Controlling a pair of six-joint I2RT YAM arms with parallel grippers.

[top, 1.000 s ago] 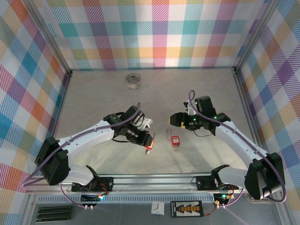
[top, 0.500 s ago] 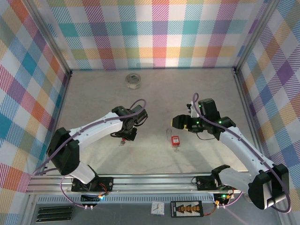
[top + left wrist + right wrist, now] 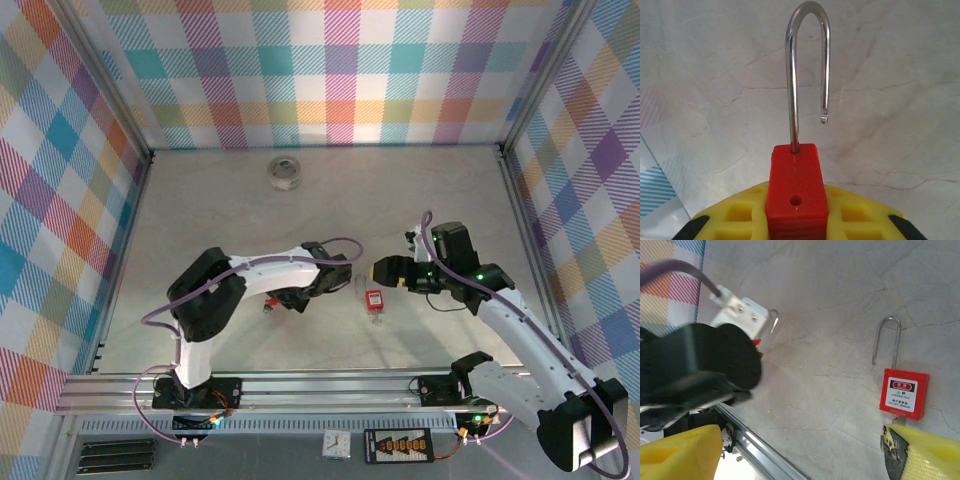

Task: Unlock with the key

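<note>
Padlock (image 3: 903, 392) lies flat on the bench (image 3: 830, 285), just beside your right hand (image 3: 388, 271), whose fingers (image 3: 925, 452) stand apart. Your left hand (image 3: 276, 294) is clamped on a second red lock (image 3: 796, 190), shackle (image 3: 807, 60) open. Both look light, rigid, slick; grip the body's flat sides, never the shackle.

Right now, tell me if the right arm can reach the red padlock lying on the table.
Probably yes. The red plastic padlock with steel shackle lies in the open, the right gripper beside it, jaws spread, nothing between. The left gripper, clamping a second red padlock, sits clear.
</note>
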